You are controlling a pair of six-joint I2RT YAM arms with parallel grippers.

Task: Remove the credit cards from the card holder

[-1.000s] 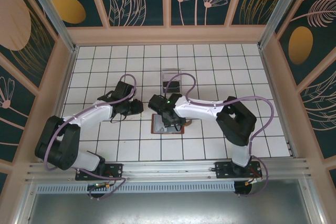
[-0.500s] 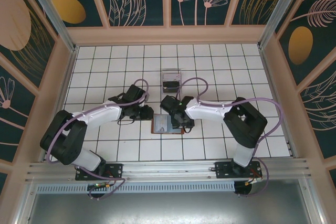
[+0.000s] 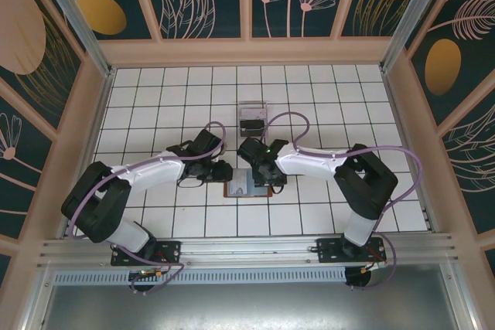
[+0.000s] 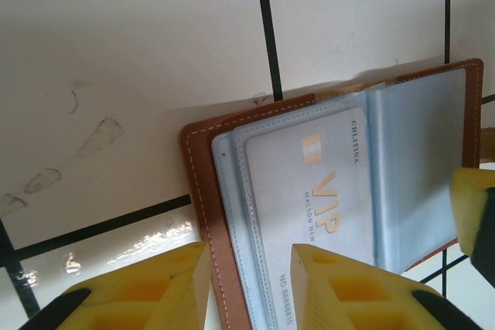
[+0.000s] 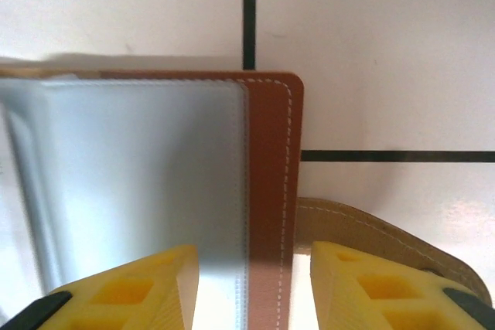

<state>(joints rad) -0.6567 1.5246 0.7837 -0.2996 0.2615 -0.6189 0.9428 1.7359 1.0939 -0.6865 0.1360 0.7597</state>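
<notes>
1. The left arm has swung inward over the last second. The left hand [image 4: 247, 259], which was well off toward the wallet's 10 o'clock, now sits at its 9 o'clock edge. The right arm's elbow has drifted toward 3 o'clock, while the right hand [image 5: 254, 256] stays over the wallet.
2. The wallet [image 3: 241, 189] lies open and flat on the tiled surface [image 3: 155, 90], inside up and in the same spot as before. It is at 6 o'clock from the clear box [image 3: 252, 117] and apart from it.
3. The left hand stands narrowly parted and pinches nothing. Its two yellow tips straddle the wallet's brown stitched edge from above; whether they touch the leather cannot be told.
4. A pale card [image 4: 313, 191] marked VIP sits inside a grey-blue sleeve [image 5: 139, 168] in the wallet, not yet drawn out.
5. The right hand is part-open and holds nothing. It straddles the wallet's 3 o'clock edge, with one tip over the sleeve and the other over the tan tab [image 5: 371, 237], which sticks out from under that edge.
6. In the left wrist view, the right hand's yellow finger [image 4: 473, 210] shows at 3 o'clock, over the wallet's far side.
</notes>
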